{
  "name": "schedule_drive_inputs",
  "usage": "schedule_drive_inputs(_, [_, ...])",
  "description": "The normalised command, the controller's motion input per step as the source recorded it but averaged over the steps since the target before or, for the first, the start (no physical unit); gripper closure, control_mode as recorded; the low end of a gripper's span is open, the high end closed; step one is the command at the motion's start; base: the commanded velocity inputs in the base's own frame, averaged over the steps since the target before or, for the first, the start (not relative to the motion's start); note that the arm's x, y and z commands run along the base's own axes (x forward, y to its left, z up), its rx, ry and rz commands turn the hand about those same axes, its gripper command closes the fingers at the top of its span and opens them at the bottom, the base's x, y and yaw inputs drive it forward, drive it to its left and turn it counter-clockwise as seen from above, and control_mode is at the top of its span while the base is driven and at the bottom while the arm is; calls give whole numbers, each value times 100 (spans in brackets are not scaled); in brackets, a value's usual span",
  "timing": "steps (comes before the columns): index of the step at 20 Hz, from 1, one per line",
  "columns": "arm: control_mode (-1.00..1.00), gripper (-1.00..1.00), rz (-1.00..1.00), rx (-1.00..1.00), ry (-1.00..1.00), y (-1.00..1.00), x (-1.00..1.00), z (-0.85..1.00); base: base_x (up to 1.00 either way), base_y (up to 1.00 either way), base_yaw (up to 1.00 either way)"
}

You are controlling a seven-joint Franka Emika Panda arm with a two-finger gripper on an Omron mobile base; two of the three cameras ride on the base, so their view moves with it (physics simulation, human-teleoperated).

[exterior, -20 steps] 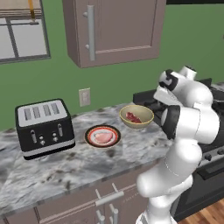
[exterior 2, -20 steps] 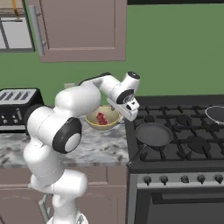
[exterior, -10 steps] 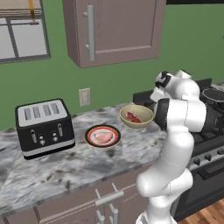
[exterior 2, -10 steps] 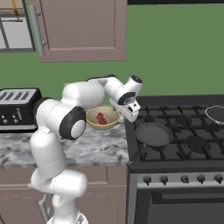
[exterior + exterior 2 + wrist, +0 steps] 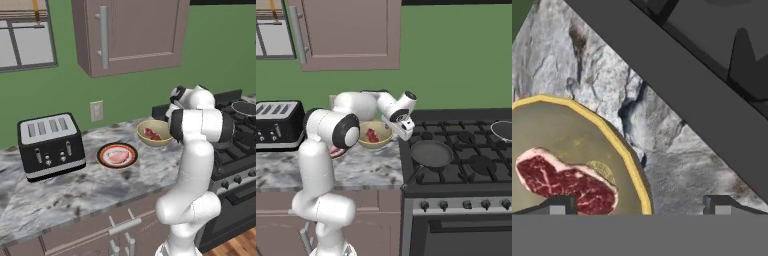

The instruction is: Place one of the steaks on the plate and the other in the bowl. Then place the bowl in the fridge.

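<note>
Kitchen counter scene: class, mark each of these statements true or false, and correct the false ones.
1. The red steak lies in the bowl. True.
2. The plate holds no meat. False: the pale pink steak lies on it.
3. The end effector is shut on the bowl's rim. False: it is open, one fingertip over the bowl and the other over the counter.
4. The toaster stands on the counter, apart from the plate. True.

The white arm is seen folded high, its upper link raised and the forearm bent forward and down at the elbow. The gripper (image 5: 406,131) is angled downward, its jaws spread wide, with nothing held between the two dark fingertips (image 5: 559,205).
</note>
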Motion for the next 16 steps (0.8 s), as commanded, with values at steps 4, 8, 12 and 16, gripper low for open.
schedule_drive_inputs(4, [-100,-100,0,0,0,18,52,-56,0,0,0])
schedule_drive_inputs(8, [-100,-100,0,0,0,5,22,-42,0,0,0])
schedule_drive_inputs(12, [-100,-100,0,0,0,0,1,-12,0,0,0])
schedule_drive_inputs(16, [-100,-100,0,0,0,18,4,0,0,0,0])
